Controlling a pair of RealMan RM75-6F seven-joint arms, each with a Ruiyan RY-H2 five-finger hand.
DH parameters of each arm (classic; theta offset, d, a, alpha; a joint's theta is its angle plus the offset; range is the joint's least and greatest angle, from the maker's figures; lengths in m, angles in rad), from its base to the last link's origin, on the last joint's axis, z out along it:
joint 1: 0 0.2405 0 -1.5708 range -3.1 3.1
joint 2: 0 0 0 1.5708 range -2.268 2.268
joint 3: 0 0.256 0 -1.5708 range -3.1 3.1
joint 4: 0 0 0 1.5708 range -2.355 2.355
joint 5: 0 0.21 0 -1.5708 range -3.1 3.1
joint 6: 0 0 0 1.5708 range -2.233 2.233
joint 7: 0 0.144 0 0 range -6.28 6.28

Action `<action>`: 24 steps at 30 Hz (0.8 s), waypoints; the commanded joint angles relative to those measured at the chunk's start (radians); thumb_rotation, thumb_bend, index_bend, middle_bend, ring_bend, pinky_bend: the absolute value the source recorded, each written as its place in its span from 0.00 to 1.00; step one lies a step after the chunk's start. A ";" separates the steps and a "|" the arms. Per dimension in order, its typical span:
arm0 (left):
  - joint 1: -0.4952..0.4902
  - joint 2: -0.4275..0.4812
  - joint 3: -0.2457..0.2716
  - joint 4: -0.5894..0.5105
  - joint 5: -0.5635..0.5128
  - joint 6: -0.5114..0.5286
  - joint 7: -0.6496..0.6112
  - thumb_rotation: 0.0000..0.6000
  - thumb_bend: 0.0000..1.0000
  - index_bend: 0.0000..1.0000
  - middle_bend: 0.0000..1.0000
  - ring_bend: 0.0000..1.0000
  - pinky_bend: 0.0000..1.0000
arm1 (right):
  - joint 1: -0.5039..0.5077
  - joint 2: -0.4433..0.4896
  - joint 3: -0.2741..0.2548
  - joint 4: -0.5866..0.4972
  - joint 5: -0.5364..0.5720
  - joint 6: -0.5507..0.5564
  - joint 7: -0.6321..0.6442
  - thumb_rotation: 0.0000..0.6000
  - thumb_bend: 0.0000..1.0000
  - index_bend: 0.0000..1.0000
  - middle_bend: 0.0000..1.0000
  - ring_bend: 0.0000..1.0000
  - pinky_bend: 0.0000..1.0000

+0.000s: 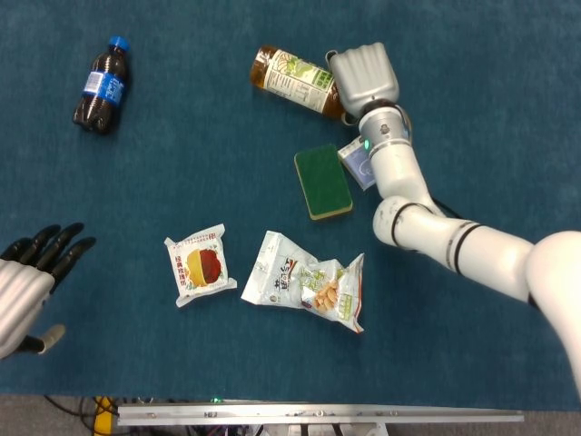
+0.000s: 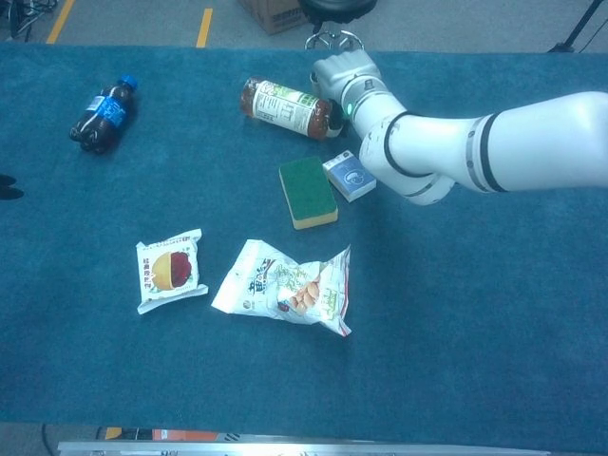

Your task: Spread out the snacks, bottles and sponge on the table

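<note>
— Teal cloth covers the table point(image 1: 508, 109) from edge to edge. What is the biggest thing lying on it?

— The crumpled white and green snack bag point(image 1: 309, 283), near the front. Just left of it, apart, lies the smaller snack packet point(image 1: 198, 264) with a red and yellow picture.

— And the bottles?

— The tea bottle point(image 1: 295, 77) lies on its side at the far middle. The right hand point(image 1: 363, 74) rests on its cap end, fingers curled down over it; whether they actually grip it I cannot tell. The cola bottle point(image 1: 100, 84) lies far left, well apart from everything.

— The sponge?

— The green sponge point(image 1: 322, 180) sits between the tea bottle and the snack bag, with a small blue box point(image 2: 349, 176) just beside it, partly under the right arm.

— The left hand?

— The left hand point(image 1: 29, 282) is at the near left edge, fingers spread, holding nothing.
</note>
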 commanded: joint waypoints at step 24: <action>0.001 -0.014 -0.010 -0.019 0.005 -0.036 0.025 1.00 0.24 0.00 0.00 0.00 0.16 | -0.169 0.291 -0.054 -0.465 -0.181 0.117 0.121 1.00 0.12 0.36 0.41 0.41 0.64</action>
